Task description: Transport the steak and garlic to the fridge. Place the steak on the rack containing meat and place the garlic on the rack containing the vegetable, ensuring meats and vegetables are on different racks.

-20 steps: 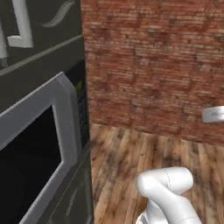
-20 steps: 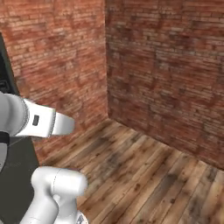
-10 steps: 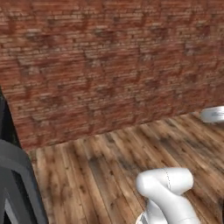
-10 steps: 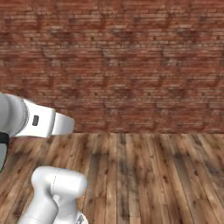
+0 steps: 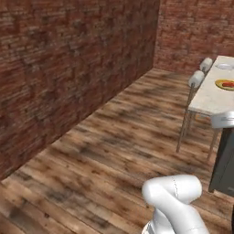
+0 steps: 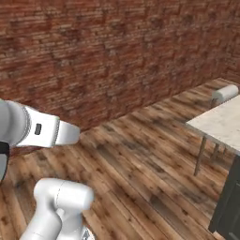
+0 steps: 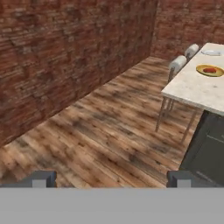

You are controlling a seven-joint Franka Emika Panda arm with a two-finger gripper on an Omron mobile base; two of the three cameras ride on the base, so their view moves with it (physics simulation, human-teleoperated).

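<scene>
I saw the view swing off bare brick; table [image 7: 192, 89] with steak [image 7: 210, 70] entered upper right, gripper [image 7: 112, 179] wide open, empty.

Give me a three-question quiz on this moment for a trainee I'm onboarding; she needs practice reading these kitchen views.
1. True or false: the gripper stands open with nothing between its fingers.
2. On what does the yellow plate sit?
A. the wooden floor
B. the pale marble counter
C. a stool
3. Fill in: the red item on that plate, likely the steak, lies ___ of the hand view.

Key:
1. True: in the hand view the fingertips stand far apart over bare wooden floor.
2. B: the plate sits on the marble counter, beside the white stools.
3. At the upper right.
</scene>
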